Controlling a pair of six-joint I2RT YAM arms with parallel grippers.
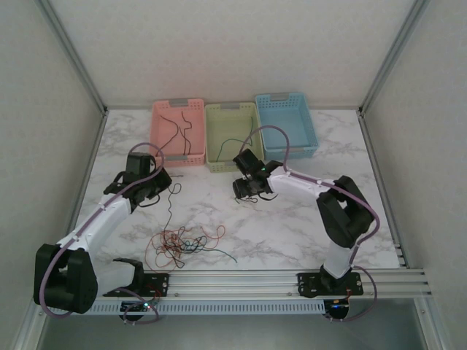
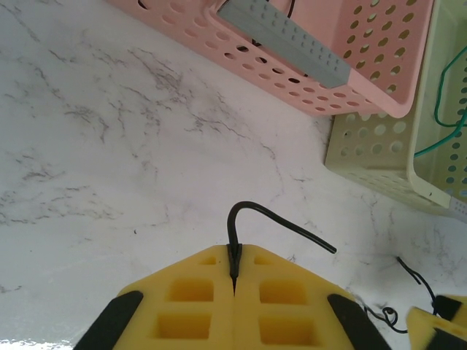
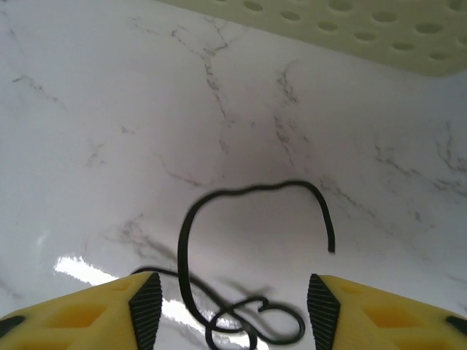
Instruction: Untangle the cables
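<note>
Low in the left wrist view, the left claw (image 2: 235, 255) has its blocky yellow pads pressed together, pinching a thin black wire (image 2: 281, 224) that arches up and out. At the bottom of its own view the right claw (image 3: 235, 306) stands spread, and a curled black cable (image 3: 255, 191) loops between the fingers on the glossy marbled counter (image 3: 109, 109). From above, the tangled cables (image 1: 182, 244) are fine orange-red, dark green and black strands lying lower centre. A perforated pink basket (image 1: 157, 138), green basket (image 1: 209, 138) and blue basket (image 1: 288, 152) line the upper middle.

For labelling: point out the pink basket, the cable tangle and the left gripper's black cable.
pink basket (image 1: 156, 131): top view, left wall.
cable tangle (image 1: 175, 244): top view, its middle.
black cable (image 2: 248, 205): left wrist view, arch above the left gripper (image 2: 235, 255).
</note>
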